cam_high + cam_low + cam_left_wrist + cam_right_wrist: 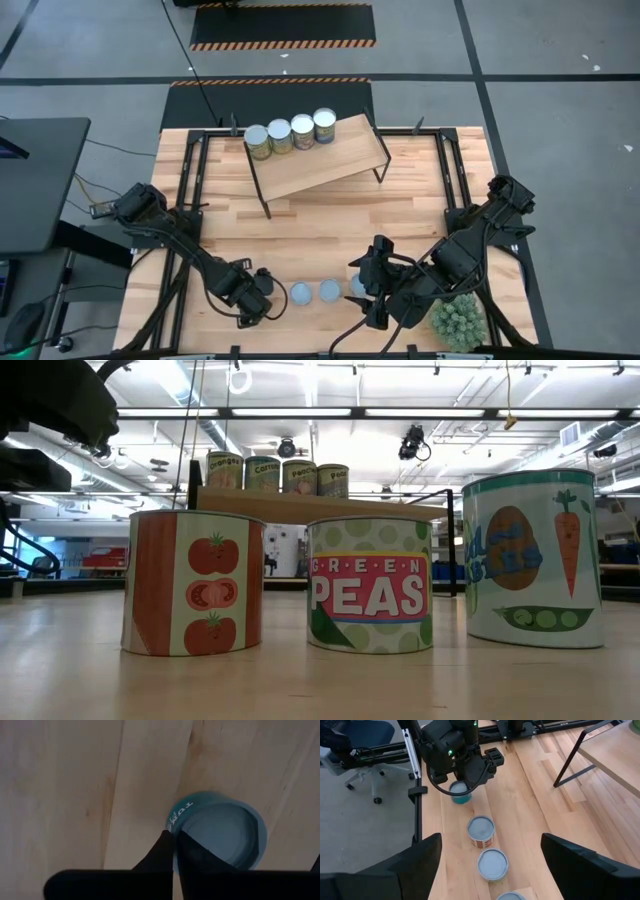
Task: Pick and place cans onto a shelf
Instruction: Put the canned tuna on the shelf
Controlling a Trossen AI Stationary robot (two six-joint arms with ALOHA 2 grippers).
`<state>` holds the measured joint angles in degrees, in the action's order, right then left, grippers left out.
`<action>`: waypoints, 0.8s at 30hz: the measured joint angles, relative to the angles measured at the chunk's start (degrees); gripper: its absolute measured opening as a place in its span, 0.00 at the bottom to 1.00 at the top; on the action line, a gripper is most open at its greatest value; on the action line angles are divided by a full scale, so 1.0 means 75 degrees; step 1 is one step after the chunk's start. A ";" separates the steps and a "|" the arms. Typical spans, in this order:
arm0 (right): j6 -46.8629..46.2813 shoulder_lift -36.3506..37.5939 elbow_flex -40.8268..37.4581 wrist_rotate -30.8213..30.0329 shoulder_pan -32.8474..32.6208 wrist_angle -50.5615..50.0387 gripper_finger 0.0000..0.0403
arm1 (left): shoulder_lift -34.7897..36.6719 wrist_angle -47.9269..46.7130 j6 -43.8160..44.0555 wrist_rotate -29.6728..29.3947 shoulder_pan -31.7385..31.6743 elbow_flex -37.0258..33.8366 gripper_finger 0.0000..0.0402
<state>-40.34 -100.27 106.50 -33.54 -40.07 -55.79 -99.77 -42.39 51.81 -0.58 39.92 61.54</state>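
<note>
Your left gripper (262, 290) hangs right over the teal can (459, 792) at the near-left of the desk (420, 200), fingers (165, 852) pressed closed, gripping nothing. Right gripper (368, 288) sits over the near row's right end, fingers (420, 857) spread wide open. Tomato can (192, 582), green peas can (370, 584) and veggie can (534, 558) line that row. Four cans (291, 132) sit on the shelf (320, 160).
</note>
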 joint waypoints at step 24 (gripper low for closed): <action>0.0533 0.0000 0.0000 0.0431 0.0000 -0.0318 0.86 | 0.0161 -0.1645 0.2966 0.0268 -0.2298 0.1410 0.00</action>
<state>-36.34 -100.27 106.50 -30.30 -40.07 -58.18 -98.56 -54.72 74.05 1.43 22.69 72.12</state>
